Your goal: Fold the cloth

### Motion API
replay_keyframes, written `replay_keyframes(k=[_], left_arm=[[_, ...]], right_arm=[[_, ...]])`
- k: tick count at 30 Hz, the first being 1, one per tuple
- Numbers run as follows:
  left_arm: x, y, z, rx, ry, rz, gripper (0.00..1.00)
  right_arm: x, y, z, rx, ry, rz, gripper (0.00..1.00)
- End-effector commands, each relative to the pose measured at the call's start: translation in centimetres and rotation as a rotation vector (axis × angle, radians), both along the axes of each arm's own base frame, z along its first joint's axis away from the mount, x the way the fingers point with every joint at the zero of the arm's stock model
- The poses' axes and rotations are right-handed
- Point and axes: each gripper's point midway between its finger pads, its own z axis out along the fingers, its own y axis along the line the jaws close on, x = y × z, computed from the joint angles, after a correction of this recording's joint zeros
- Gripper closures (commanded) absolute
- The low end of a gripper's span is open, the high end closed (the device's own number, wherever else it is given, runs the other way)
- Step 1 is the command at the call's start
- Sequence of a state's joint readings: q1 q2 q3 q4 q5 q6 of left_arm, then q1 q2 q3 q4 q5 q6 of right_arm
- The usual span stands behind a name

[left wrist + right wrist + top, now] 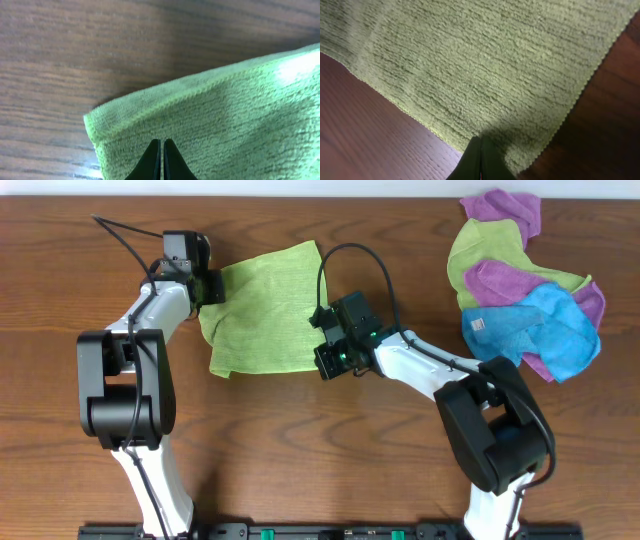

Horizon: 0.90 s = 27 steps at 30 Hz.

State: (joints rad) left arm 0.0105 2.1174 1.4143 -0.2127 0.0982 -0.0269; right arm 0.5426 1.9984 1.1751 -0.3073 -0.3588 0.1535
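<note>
The lime-green cloth [265,305] lies rumpled on the wooden table between my two arms, and its left part looks doubled over. My left gripper [212,287] is at the cloth's upper left edge. In the left wrist view its fingers [162,141] are pressed together on the cloth [225,110], a little in from a folded corner. My right gripper [325,362] is at the cloth's lower right corner. In the right wrist view its fingers [480,139] are shut at the edge of the cloth [485,65]. The white tag is visible on the blue cloth at the back right.
A pile of other cloths lies at the back right: a duller green cloth [490,250], purple cloths [500,210] and a blue cloth [535,330]. The arm bases stand at the front of the table [300,460].
</note>
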Motion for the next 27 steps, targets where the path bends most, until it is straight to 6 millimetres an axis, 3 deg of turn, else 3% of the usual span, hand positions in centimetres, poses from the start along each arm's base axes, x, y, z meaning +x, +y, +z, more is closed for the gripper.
replay_keyframes(k=[1,12,17,23,27], left_arm=[[0.4,0.2,-0.2,-0.002,-0.008,0.01,0.94],[0.4,0.2,-3.4,-0.001,0.029,0.007,0.94],[0.3,0.2,-4.8,0.0,0.043,0.006,0.95],[0.9,0.3,-4.7,0.044,0.015,-0.059,0.95],[1.0,0.2,-4.7,0.043,0.012,-0.063,0.94]], right_arm=[[-0.2,-0.3,-0.5,-0.036,0.006,-0.011,0.99],[-1.9,-1.6,-1.8,-0.099,0.085,-0.014,0.99],[-3.1,-3.6,-2.7,-0.202,0.136,-0.039,0.99],[-2.9,-8.6,-3.0,-0.437,0.148,-0.173,0.99],[-2.0,-8.3,-1.9,-0.421,0.148,-0.18,0.99]])
